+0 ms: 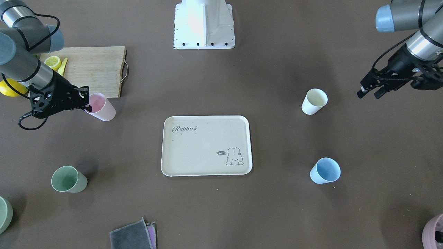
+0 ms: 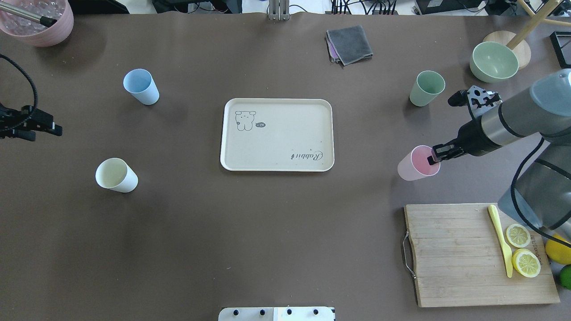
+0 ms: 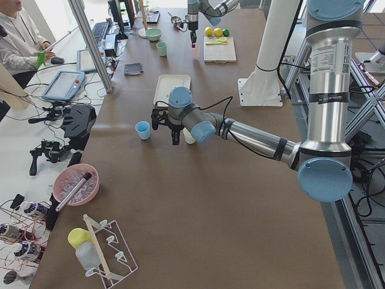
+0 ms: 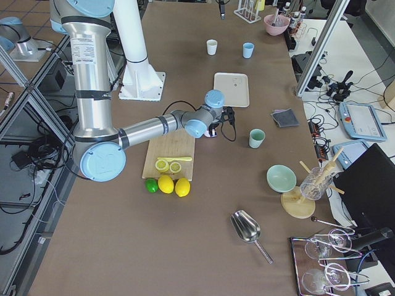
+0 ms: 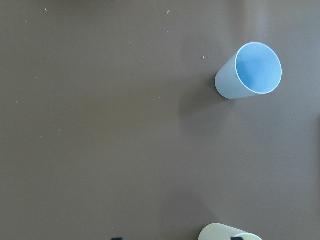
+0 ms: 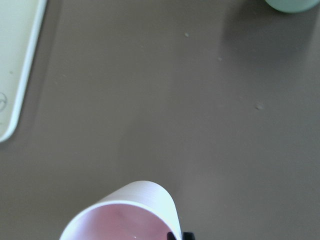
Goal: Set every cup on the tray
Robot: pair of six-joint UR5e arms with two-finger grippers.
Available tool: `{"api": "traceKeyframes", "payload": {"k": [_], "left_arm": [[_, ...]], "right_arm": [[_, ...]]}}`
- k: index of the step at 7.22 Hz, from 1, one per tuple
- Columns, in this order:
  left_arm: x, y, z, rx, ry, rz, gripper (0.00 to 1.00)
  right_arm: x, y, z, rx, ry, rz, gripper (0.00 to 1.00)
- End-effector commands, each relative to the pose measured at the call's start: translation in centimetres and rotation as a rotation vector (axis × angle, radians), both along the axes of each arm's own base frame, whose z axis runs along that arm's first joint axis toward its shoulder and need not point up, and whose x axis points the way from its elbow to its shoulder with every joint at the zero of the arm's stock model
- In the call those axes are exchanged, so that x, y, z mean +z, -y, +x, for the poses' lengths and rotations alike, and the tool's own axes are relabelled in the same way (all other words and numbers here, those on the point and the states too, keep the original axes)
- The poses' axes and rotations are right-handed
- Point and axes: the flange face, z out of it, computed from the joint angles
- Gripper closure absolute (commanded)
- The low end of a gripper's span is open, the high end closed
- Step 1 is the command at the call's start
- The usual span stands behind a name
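The right gripper (image 2: 435, 154) is clamped on the rim of the pink cup (image 2: 414, 165), with one finger inside the mouth and the other outside the wall. This cup is to the right of the tray (image 2: 276, 149), apart from it, and just beyond the far edge of the wooden cutting board (image 2: 450, 254). Whether its base touches the table cannot be told.

The green cup (image 2: 427, 88) stands upright farther away on the right, beyond the right gripper and near the green bowl (image 2: 494, 61).

On the left side, the left gripper (image 1: 369, 94) hovers with its jaws apart, holding nothing. It is out toward the table's left edge, well apart from the tray. The cream cup (image 2: 117, 175) stands upright nearer the robot and the blue cup (image 2: 141, 86) farther away, both between that gripper and the tray.

The tray lies flat in the middle of the table, its bunny drawing at the far left corner. All four cups are off it.

A folded grey cloth (image 2: 349, 43) lies beyond the tray at the far edge.
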Motion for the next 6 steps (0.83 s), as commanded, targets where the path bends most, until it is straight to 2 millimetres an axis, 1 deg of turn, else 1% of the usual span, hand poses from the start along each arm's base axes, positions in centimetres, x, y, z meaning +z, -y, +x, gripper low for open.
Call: {"api": "traceKeyframes", "payload": {"k": [1,2,3,4,5,6], "left_arm": [[0.4,-1.2,5.1,0.036,0.052,0.004,0.28],[0.6,-1.5,6.3,0.050,0.063,0.006,0.28],[0.8,-1.5,7.5,0.068,0.065,0.006,0.28],[0.6,-0.8,8.5,0.075,0.062,0.009,0.29],[-0.2,-1.0,9.7,0.080,0.049,0.002,0.29],[-0.7,-1.3,11.0,0.094,0.044,0.001,0.29]], "right_arm": [[-8.9,3.5,-3.0,0.053,0.048,-0.013,1.00],[-11.4,3.8,-4.8,0.080,0.041,-0.013,1.00],[-12.7,3.8,-7.2,0.109,0.018,0.014,1.00],[-14.3,4.4,-11.0,0.122,0.017,-0.007,1.00],[-15.0,4.4,-13.9,0.141,0.000,0.002,1.00],[-15.6,4.0,-15.2,0.140,-0.002,-0.003,1.00]]}}
